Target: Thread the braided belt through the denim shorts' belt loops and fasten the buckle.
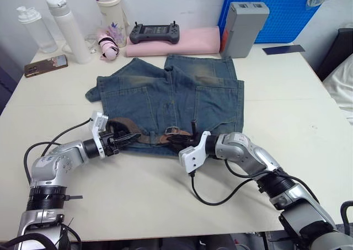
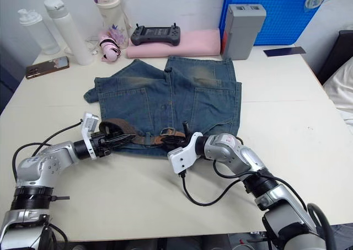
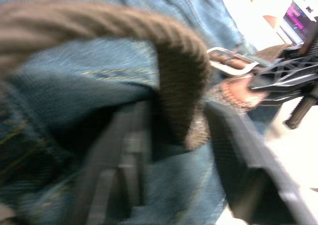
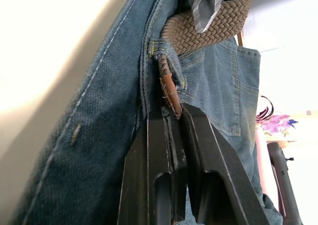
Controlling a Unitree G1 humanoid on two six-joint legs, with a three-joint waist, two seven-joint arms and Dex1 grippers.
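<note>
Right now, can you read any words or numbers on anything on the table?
No text can be read.
Tall white bottle: no print visible.
Cup with purple lid: flower picture, no words to read.
Phone: nothing legible.
Black controller: markings too small.
Grey box: no label visible.
Shorts and belt: no tag or brand visible.

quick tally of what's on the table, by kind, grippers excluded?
Bottles/tumblers: 3
Phone: 1
Controller: 1
Pink pad: 1
Grey box: 1
Blue crate: 1
Shorts: 1
Belt: 1
Pink-and-black bundle: 1
Dark flat rectangle: 1
Total: 12
</note>
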